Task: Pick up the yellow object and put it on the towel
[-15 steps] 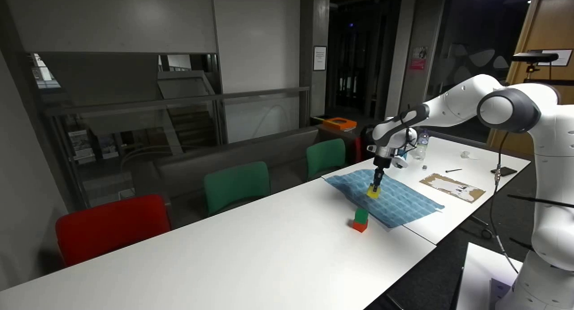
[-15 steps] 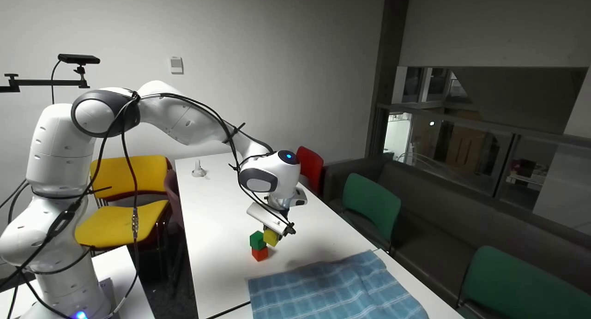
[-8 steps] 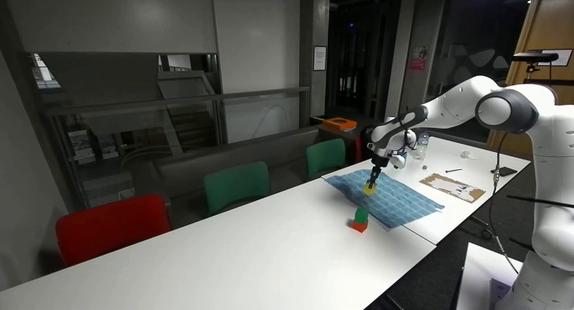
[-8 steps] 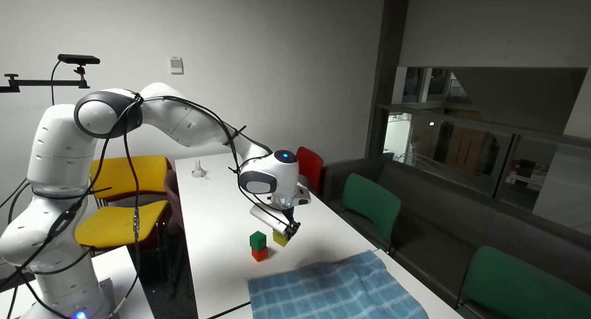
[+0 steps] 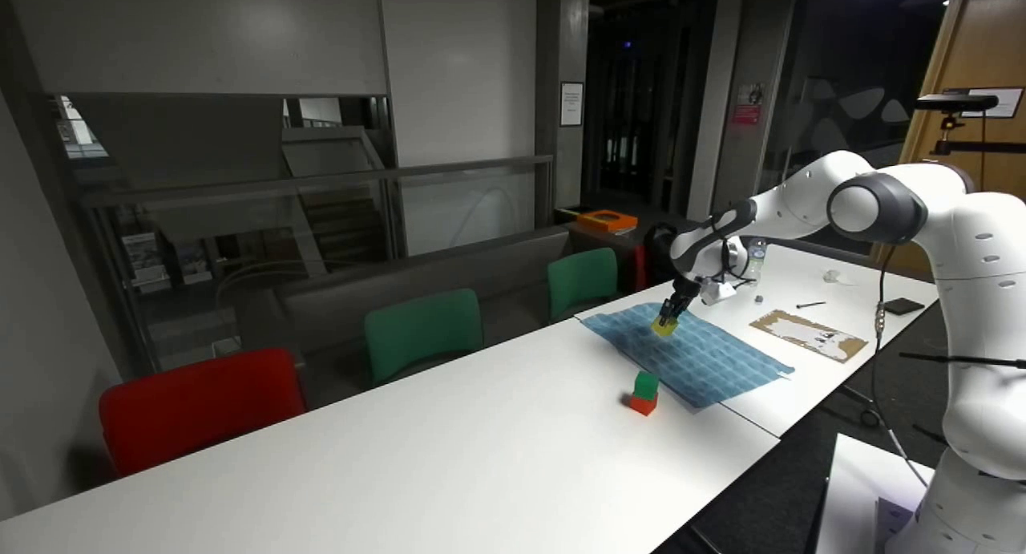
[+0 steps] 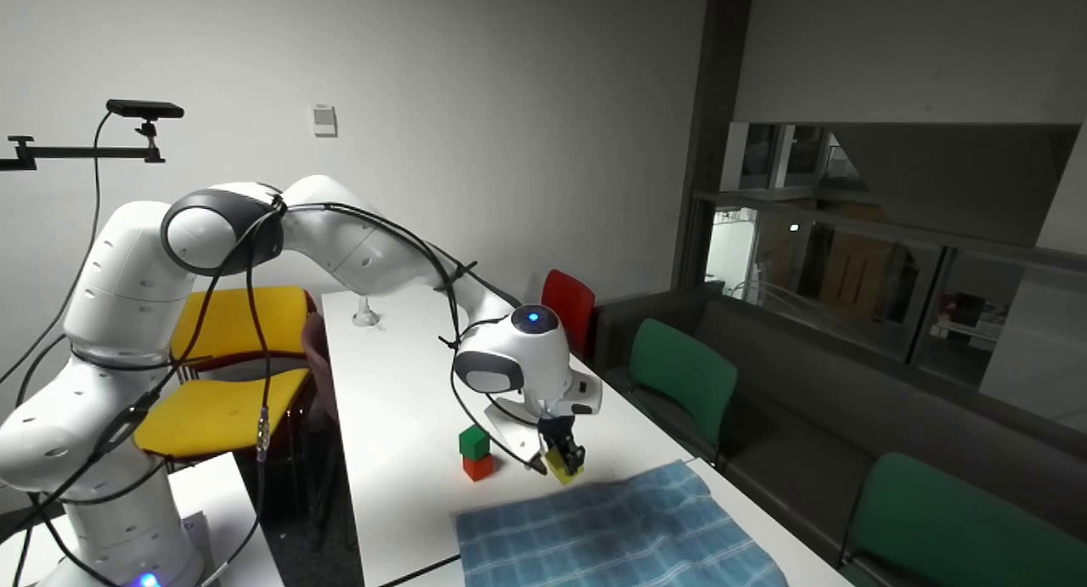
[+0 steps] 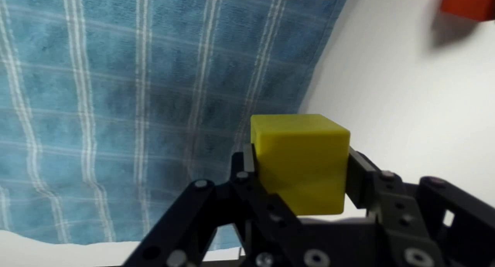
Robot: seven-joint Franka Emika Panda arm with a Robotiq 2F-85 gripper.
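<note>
**Yellow block (image 7: 303,170) clamped in the jaws, at the edge of the towel (image 7: 112,89)**

Towel, one: light blue cloth with pale check lines, spread flat on the white worktop (image 5: 441,434), a little rippled towards one end.

Yellow block, one: cube-like, plain-faced, held up off the worktop at the towel's edge. In an exterior view the block (image 5: 664,328) shows against the towel; in an exterior view the block (image 6: 558,470) shows just outside the edge. Whether it is straight above the cloth cannot be told.

Jaws, one pair: black, pressed to opposite sides of the yellow block, parted only by its width; slanting in both exterior views.

Robot arm (image 6: 361,251), one: white, dark cables strapped along it, reaching to the towel's edge.

Green block (image 6: 474,443) and red block (image 6: 478,468), one each: stacked, green uppermost, on the worktop near the towel, apart from it.

Bottle (image 5: 757,257), one: clear, upright, on the worktop beyond the towel, partly hidden by the arm.

Board (image 5: 809,335), one: brown-edged, patchy white face, lying flat beside the towel.

Slim dark item (image 5: 810,305) and flat black item (image 5: 903,306), one each: on the worktop, well apart from the towel; too small to identify.
</note>
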